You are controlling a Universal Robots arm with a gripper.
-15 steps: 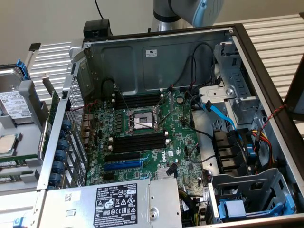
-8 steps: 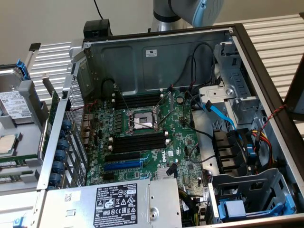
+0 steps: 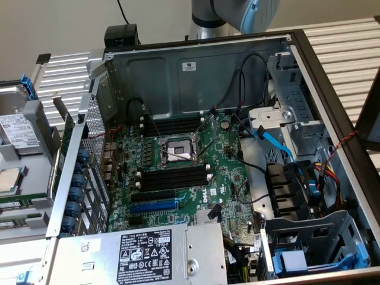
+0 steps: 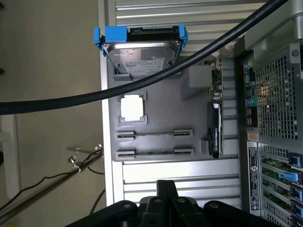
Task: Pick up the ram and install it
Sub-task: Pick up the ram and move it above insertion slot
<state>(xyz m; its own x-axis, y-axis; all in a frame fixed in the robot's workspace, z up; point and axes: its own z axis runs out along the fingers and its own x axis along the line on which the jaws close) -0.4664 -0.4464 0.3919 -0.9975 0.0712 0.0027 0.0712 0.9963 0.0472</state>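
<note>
An open computer case (image 3: 196,65) lies on its side — green motherboard (image 3: 228,172) exposed, with a silver CPU socket (image 3: 176,150), black slots (image 3: 175,178) and a blue slot (image 3: 153,206). Beside the case, a grey tray (image 4: 161,118) holds a hard drive (image 4: 141,56) in a blue bracket and a square processor chip (image 4: 131,107).

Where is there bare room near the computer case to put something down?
Bare: the slatted table on the exterior view's right of the case, and the strip between the grey tray and gripper. Crowded: inside the case, motherboard and cables.
</note>
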